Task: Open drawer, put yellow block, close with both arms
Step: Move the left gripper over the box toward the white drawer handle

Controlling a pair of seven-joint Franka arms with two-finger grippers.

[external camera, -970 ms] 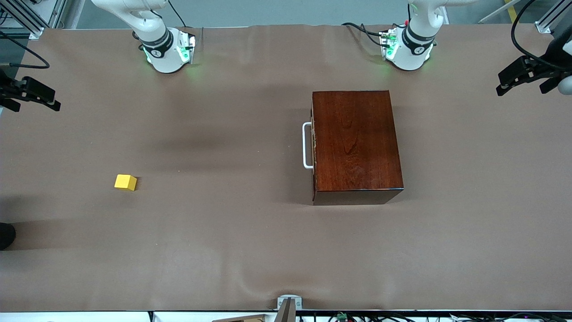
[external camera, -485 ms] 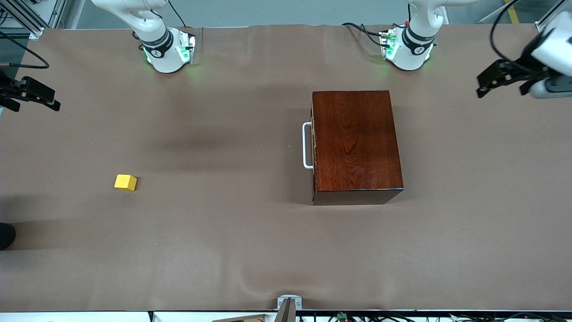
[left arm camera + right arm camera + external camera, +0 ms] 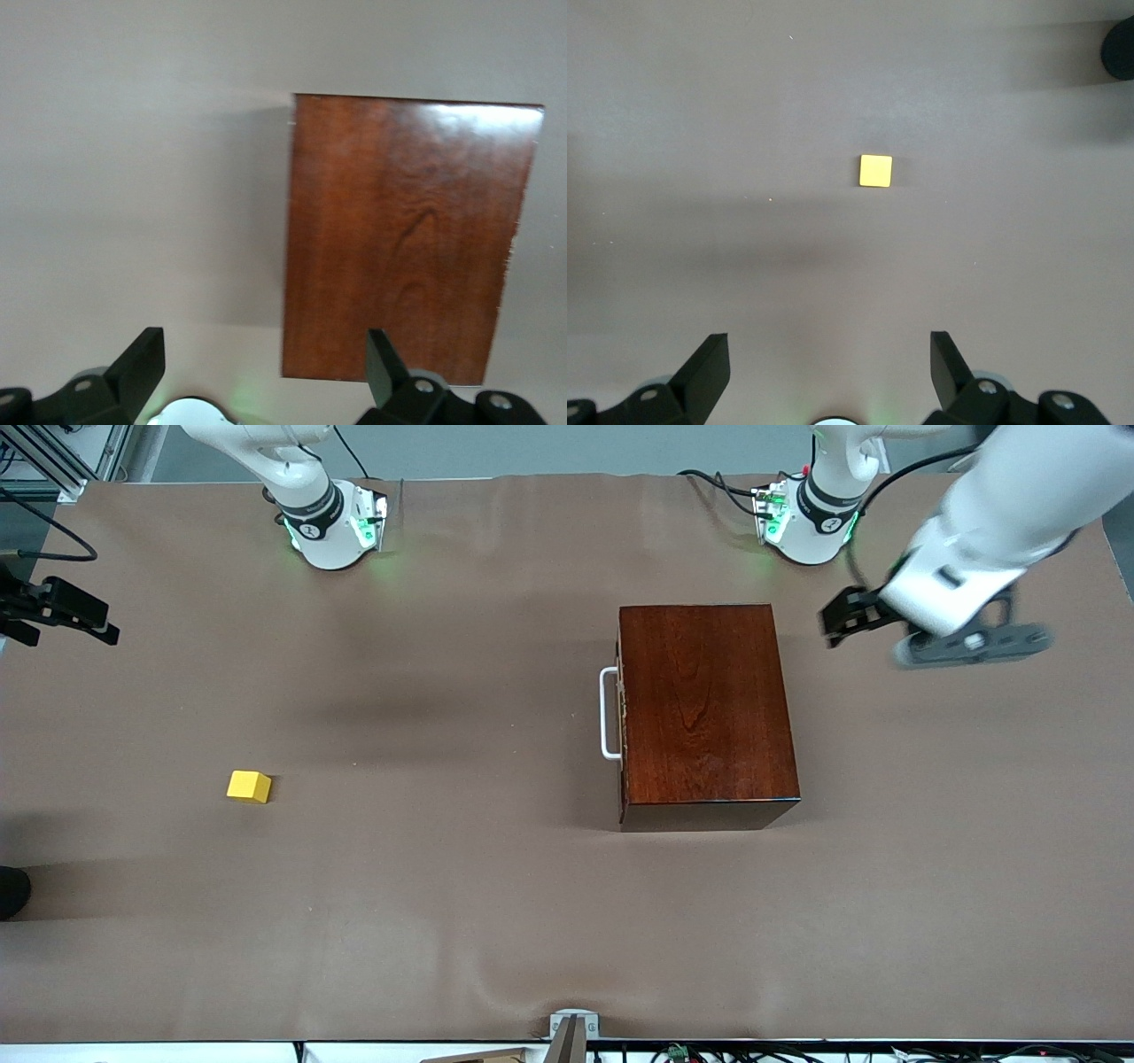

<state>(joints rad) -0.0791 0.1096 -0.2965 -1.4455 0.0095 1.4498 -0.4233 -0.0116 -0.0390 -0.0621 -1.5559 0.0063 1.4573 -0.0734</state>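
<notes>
from the front you see the wooden box (image 3: 706, 713) on the counter (image 3: 461, 886), its drawer (image 3: 622, 713) shut, white handle (image 3: 609, 713) facing the right arm's end. the yellow block (image 3: 249, 786) sits well apart, toward that same end. your left gripper (image 3: 846, 615) hangs over bare counter beside the box; your right gripper (image 3: 62, 611) waits at the edge.

left wrist: jaws spread wide above the box (image 3: 407, 235).

right wrist: jaws spread wide, the block (image 3: 875, 171) lying below them.
</notes>
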